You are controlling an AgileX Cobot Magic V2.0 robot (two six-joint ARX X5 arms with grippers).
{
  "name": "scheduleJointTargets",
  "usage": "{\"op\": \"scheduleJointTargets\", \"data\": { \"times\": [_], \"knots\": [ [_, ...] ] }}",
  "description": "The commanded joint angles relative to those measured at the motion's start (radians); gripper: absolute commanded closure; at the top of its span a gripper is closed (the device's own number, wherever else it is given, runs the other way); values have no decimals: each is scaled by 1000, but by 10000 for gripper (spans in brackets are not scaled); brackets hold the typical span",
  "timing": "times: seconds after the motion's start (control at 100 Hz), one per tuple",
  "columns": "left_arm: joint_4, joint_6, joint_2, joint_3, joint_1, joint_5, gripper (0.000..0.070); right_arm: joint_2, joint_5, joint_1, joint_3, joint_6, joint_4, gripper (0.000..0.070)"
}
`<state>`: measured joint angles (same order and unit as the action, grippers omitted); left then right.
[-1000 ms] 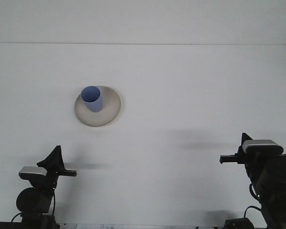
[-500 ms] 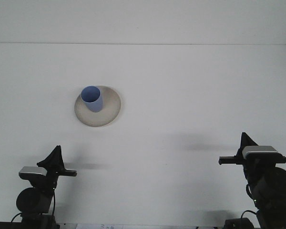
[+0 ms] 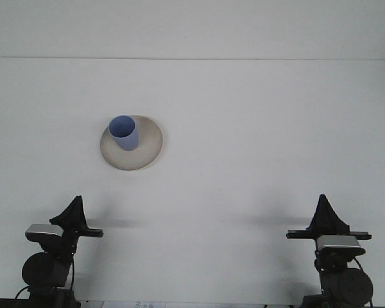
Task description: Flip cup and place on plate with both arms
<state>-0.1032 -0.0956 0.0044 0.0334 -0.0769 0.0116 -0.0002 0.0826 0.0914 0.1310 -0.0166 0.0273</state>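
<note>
blue cup point(image 3: 124, 133) upright on plate point(image 3: 149, 144), both grippers well apart.

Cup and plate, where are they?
cup point(image 3: 125, 136), front view, on its blue side wall
plate point(image 3: 151, 142), front view, on the bare right part of its rim

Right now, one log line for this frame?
cup: upright on plate | left gripper: near edge, empty | right gripper: near edge, empty | table
</note>
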Motion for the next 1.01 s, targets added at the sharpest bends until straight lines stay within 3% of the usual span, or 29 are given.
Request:
{"op": "scheduleJointTargets", "data": {
  "times": [0.0,0.19,1.0],
  "knots": [
    [-10,-6,-1,-19,-1,-5,684,2,0,-7,-23,-13,21,700],
    [-7,-6,-1,-19,-1,-5,684,2,-4,-26,-120,-13,115,700],
    [-3,-6,-1,-19,-1,-5,684,2,-3,-34,-119,-13,92,700]
  ]
}}
